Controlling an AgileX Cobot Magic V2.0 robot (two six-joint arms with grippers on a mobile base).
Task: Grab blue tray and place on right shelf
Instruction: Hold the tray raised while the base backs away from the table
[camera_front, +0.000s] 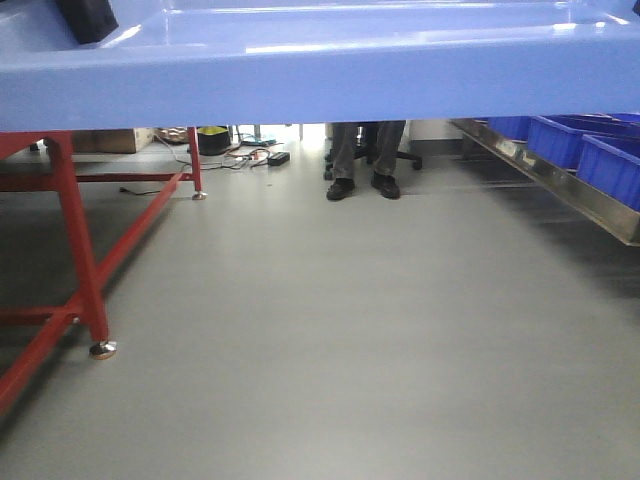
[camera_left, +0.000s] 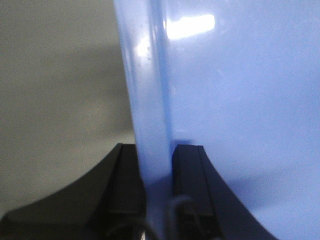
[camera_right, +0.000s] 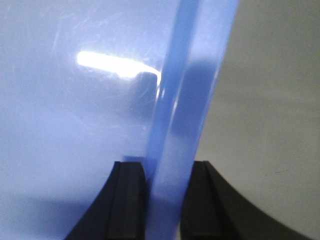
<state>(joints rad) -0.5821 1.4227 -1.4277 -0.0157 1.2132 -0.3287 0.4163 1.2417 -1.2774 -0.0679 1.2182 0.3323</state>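
Left wrist-mounted view: left gripper (camera_left: 156, 160) is closed tight on the flared rim of the blue tray (camera_left: 240, 100), a finger each side; right wrist view shows the right gripper (camera_right: 165, 172) pinching the rim at the tray's other end likewise. Front view: tray spans the frame top w/ floor visible under it, the right shelf (camera_front: 540, 175) below-right of the tray carrying dark-blue bins (camera_front: 560, 140), red-framed table (camera_front: 75, 230) below-left. Looks like carry phase, approx mid-task; next needs a turn toward the shelf, tray level, & a bin-free spot.

Looking like a workshop: deep dark-blue plastic bins (camera_front: 560, 140) sitting on stainless-steel rack shelf (camera_front: 560, 187), red steel-framed table (camera_front: 78, 240) standing opposite.
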